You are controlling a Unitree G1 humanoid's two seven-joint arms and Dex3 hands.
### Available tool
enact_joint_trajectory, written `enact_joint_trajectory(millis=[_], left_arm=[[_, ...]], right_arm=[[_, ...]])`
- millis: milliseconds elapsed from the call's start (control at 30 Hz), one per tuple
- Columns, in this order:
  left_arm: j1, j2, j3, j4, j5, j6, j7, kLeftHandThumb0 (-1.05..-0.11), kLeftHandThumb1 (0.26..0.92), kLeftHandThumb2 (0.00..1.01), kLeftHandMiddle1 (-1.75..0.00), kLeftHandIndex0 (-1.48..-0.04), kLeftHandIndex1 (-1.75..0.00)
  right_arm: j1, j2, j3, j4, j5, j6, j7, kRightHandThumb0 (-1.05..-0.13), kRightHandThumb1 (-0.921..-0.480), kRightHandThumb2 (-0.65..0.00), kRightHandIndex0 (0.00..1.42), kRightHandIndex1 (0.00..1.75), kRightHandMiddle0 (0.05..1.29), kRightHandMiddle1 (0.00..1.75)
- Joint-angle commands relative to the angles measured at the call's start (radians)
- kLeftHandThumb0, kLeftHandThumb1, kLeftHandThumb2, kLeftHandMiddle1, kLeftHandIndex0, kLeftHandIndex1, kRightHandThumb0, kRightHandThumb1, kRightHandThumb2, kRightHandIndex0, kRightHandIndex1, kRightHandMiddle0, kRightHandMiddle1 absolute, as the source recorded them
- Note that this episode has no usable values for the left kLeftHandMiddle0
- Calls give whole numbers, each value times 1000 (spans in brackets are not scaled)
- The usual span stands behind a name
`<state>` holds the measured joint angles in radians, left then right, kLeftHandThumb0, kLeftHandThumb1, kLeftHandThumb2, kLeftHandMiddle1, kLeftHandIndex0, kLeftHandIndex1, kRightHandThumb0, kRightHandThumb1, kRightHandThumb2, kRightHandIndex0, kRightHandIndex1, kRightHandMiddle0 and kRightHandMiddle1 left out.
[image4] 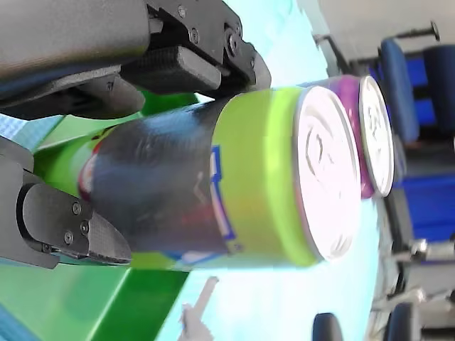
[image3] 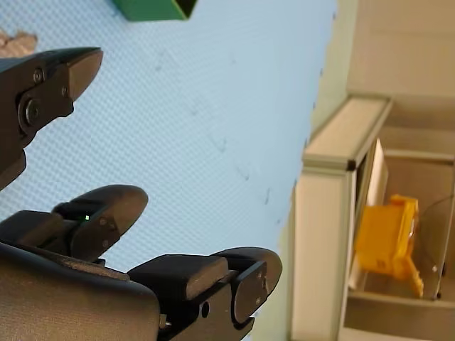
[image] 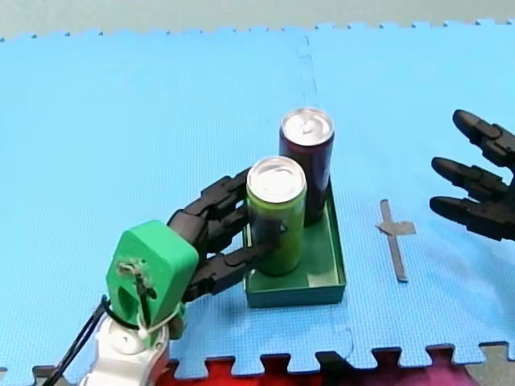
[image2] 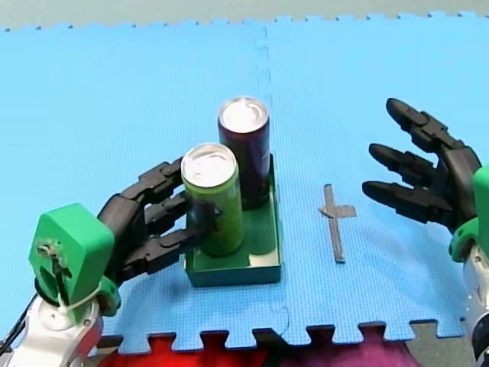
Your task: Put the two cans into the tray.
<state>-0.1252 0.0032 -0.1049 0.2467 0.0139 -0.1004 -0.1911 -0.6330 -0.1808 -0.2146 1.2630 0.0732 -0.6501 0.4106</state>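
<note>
Left hand [image: 211, 241] grips upright green can [image: 276, 221]; right hand [image: 480, 186] beside tray [image: 294, 294].

Two cans stand upright at frame centre: one green can [image: 276, 221] and one purple can [image: 306, 161] just behind it. One tray [image: 294, 289] lies beneath them. Two robot hands: left hand [image: 213, 237], lower left, clasping the green can; right hand [image: 483, 189], right edge, empty. One tape mark [image: 394, 237], right of centre.
</note>
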Motion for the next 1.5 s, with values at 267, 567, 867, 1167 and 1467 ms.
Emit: enact_joint_trajectory(millis=[267,567,867,1167,1467], left_arm=[[43,58,-7,-60,36,-53,-5,-1048,844,0,0,-216,0],[59,71,-11,-106,41,-32,-7,-1048,826,0,0,-188,0],[86,89,2,-150,60,-19,19,-1048,836,5,0,-167,0],[121,128,83,-126,33,-59,51,-1048,871,16,-10,-186,-9],[73,84,184,109,-38,-280,135,-1048,876,5,-66,-425,-54]], right_arm=[[1,-5,0,-2,0,3,-5,-714,-722,0,515,0,422,0],[2,-1,-3,-3,4,10,-5,-720,-721,0,516,0,421,0],[4,1,-3,-4,5,16,-3,-722,-719,0,514,0,422,0],[7,0,-5,-4,6,16,1,-719,-715,0,511,0,422,0],[29,20,14,-11,-8,-29,17,-713,-715,0,515,2,423,0]])
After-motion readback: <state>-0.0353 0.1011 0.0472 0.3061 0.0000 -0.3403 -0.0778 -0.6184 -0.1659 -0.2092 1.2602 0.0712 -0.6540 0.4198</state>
